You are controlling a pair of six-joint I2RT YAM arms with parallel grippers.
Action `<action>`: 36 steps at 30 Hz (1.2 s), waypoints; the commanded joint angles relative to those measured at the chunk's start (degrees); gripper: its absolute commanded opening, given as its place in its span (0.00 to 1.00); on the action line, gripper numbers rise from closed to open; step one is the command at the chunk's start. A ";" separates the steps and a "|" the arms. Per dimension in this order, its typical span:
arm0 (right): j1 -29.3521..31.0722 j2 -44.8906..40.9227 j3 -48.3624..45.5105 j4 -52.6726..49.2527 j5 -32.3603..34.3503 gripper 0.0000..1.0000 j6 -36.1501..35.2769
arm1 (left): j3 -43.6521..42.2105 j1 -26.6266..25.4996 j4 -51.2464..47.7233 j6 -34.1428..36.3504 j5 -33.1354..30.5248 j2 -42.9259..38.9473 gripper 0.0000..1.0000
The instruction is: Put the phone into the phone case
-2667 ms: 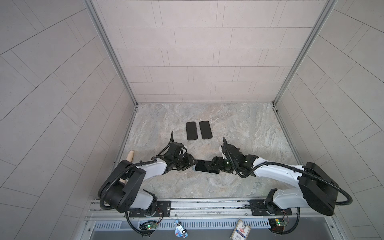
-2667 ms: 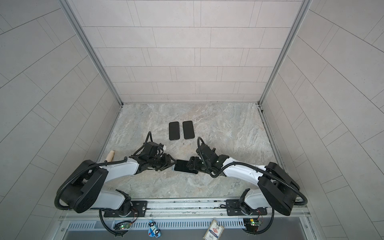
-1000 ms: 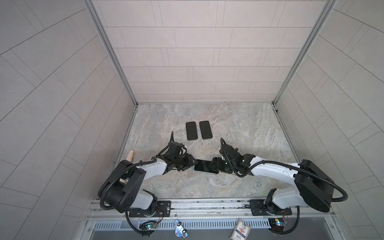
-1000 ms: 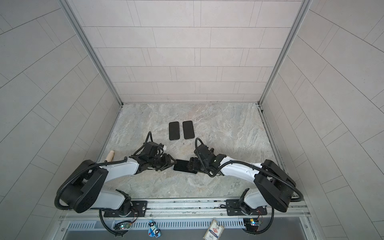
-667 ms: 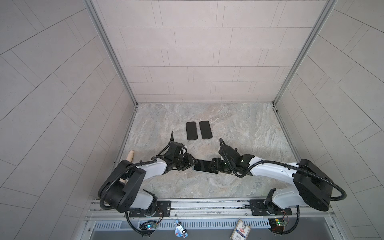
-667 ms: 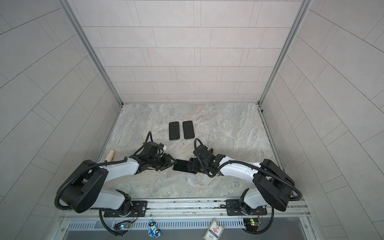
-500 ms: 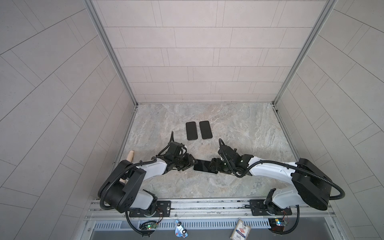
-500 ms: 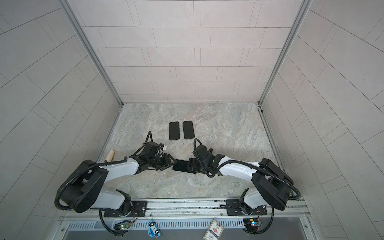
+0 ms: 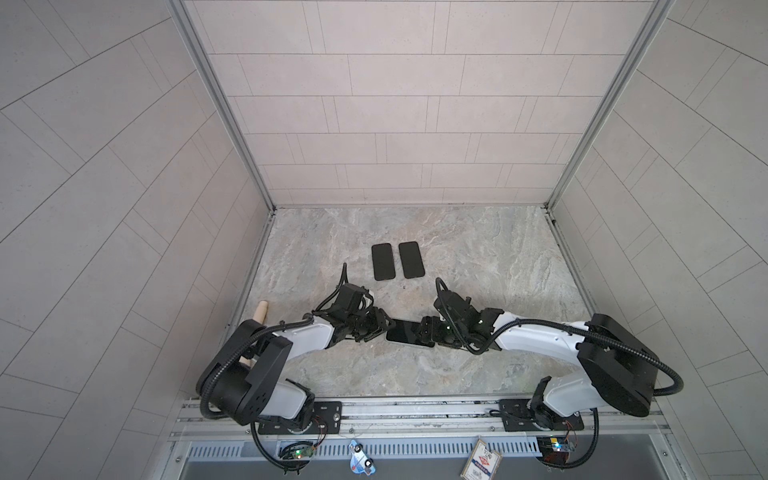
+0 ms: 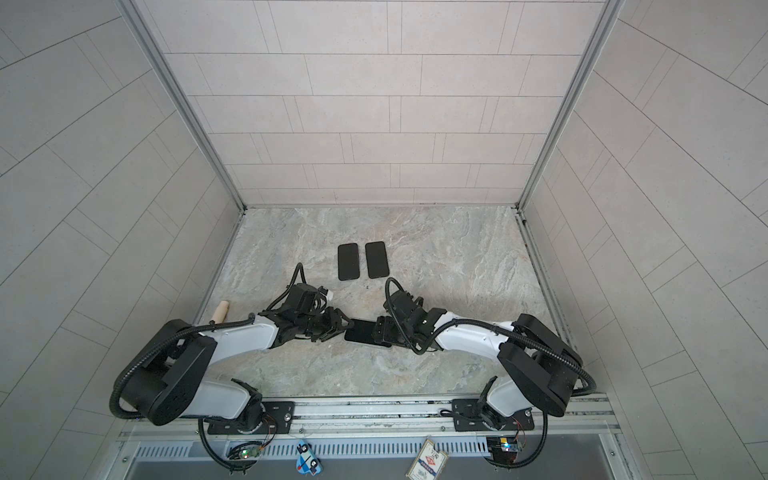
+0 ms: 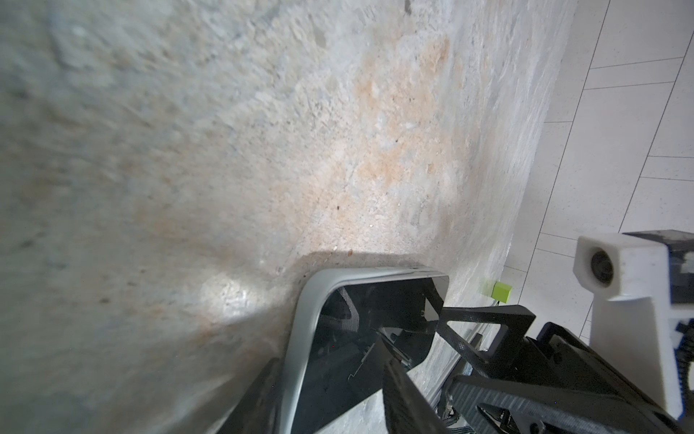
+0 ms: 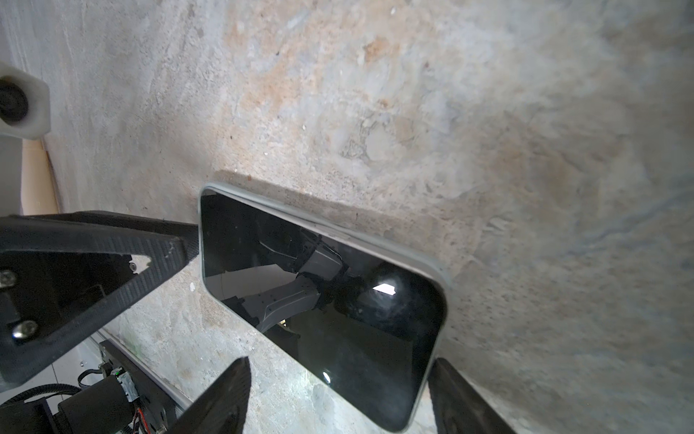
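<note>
Left wrist view: my left tool sits part-spread at the 9 o'clock end of the glossy black, pale-rimmed phone; gripping or not, I cannot tell. It lies flat on the marbled bench, long axis 9-to-3. My right tool straddles its 3 o'clock end, wide and unclamped.

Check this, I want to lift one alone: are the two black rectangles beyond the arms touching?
Apart. In both top views a strip of the stone table runs between the left rectangle and the right rectangle.
</note>
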 commanded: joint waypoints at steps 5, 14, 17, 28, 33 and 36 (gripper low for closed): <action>0.69 0.98 3.39 -0.04 0.20 0.78 -0.48 | 0.65 -0.25 0.92 0.31 0.70 0.44 0.50; 0.73 -6.51 6.35 -16.96 10.46 0.71 -9.14 | 1.95 -0.29 -9.59 3.82 -4.29 -6.81 0.43; 0.61 -6.82 5.99 -18.15 10.14 0.53 -10.47 | 2.15 -0.20 -9.57 4.01 -3.62 -6.09 0.38; 0.68 -3.40 2.28 -12.20 6.24 0.14 -7.46 | 3.19 -0.24 -7.67 3.66 -1.96 -1.27 0.37; 0.72 -1.64 1.05 -9.85 4.82 0.14 -6.46 | 3.41 -0.25 -7.28 3.57 -1.62 -0.19 0.37; 0.77 -1.52 0.30 -8.63 4.54 0.14 -5.81 | 3.46 -0.26 -7.09 3.57 -1.51 0.00 0.37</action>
